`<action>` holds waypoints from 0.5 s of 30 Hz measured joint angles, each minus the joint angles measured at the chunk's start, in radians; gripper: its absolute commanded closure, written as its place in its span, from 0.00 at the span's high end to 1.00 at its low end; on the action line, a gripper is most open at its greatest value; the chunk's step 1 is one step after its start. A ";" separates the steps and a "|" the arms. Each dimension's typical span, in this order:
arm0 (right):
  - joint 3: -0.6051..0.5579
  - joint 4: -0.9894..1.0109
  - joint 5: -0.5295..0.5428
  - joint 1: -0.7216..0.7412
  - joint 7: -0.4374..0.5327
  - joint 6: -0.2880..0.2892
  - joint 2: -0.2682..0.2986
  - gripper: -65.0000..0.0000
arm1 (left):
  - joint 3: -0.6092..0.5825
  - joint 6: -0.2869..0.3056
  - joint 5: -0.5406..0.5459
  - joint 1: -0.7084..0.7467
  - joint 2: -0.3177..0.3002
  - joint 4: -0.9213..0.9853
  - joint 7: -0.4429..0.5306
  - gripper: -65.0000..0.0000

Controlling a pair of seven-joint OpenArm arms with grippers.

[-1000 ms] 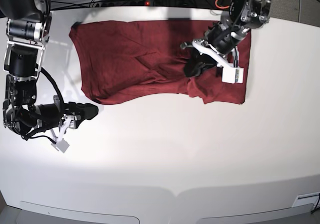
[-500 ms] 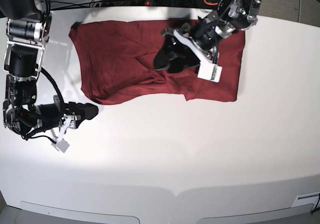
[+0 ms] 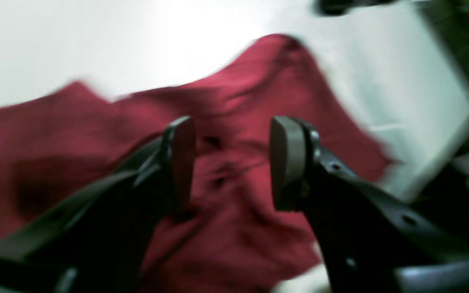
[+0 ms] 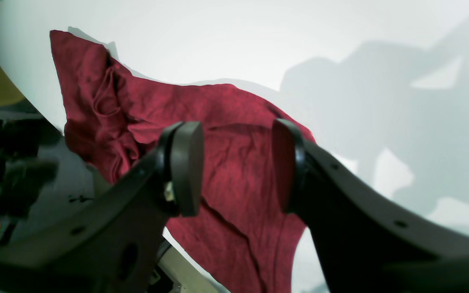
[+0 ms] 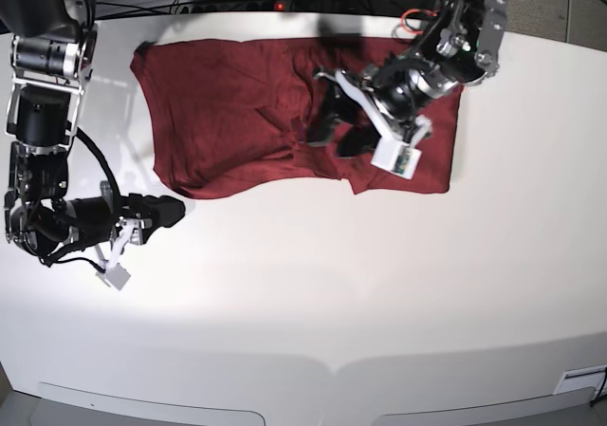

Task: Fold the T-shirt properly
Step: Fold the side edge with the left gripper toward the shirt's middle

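T-shirt (image 5: 237, 113) spread across the far half of the white table (image 5: 313, 284), dark red, wrinkled — a diagonal fold runs through its middle and the near edge is uneven, with one flap reaching lower on the base view's right. Left gripper (image 5: 337, 125) sits over the shirt's centre-right, its arm coming in from the far right corner; in the left wrist view its two fingers (image 3: 179, 158) stand well apart with bunched red fabric visible in the gap between them, nothing pinched. That view is blurred, so whether the fingertips touch the cloth cannot be told. Right gripper (image 5: 175, 210) hovers well above bare table on the base view's left, just beyond the shirt's near-left corner and apart from it. In the right wrist view its pads (image 4: 187, 167) are spread wide, empty, with the shirt lying flat behind them and a crumpled sleeve or collar bunch at the cloth's far end. Arm shadows fall on the table surface to the right in that view.
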State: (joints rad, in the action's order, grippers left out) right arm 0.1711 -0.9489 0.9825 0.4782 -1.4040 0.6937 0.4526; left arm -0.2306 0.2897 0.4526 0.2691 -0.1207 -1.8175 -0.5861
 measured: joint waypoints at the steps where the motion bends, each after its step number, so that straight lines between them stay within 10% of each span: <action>1: 0.000 0.000 0.000 0.000 0.000 0.000 0.010 0.42 | 0.011 -0.025 -0.015 0.000 -0.015 0.000 -0.002 0.45; 15: 0.000 0.000 0.019 0.000 0.000 0.000 0.054 0.42 | 0.027 -0.179 -0.040 0.019 -0.053 0.157 0.113 0.45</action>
State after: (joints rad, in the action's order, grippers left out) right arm 0.1711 -0.9493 1.0019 0.4782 -1.4040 0.6937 0.5068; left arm -0.2035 0.1108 0.4129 0.2886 -0.1741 -1.6604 -0.4732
